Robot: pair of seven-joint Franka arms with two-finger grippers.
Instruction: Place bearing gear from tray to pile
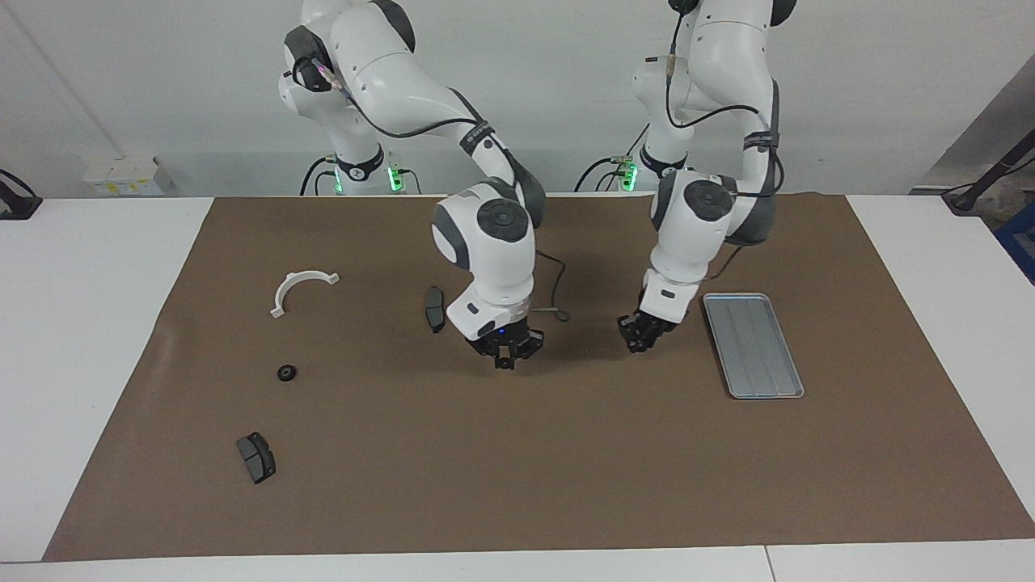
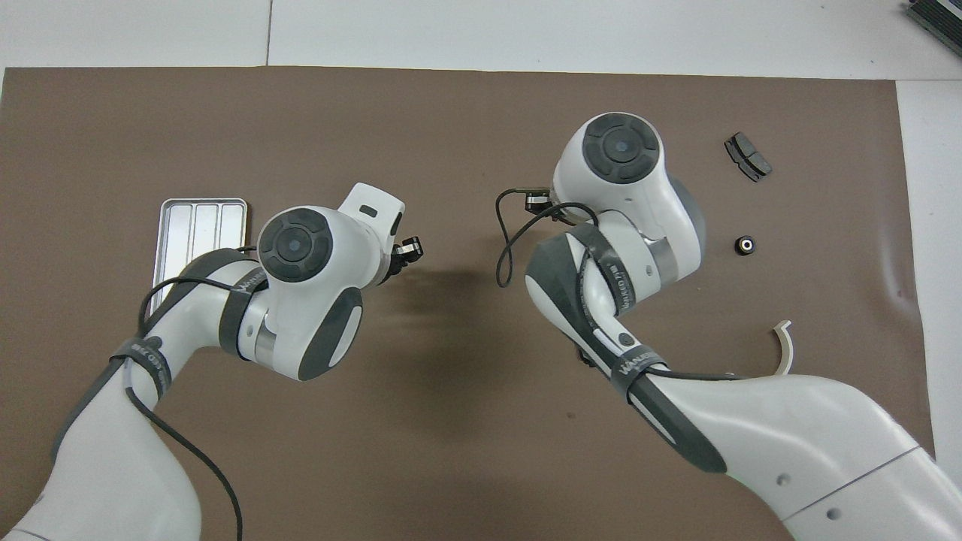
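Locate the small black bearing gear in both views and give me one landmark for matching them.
Facing view: the bearing gear lies on the brown mat toward the right arm's end, between the white half-ring bracket and a dark brake pad.
Overhead view: the same gear lies between the brake pad and the bracket's tip.
Shared landmark: the bracket.

Both grippers are between tray (image 1: 752,343) and bearing gear (image 1: 286,373).
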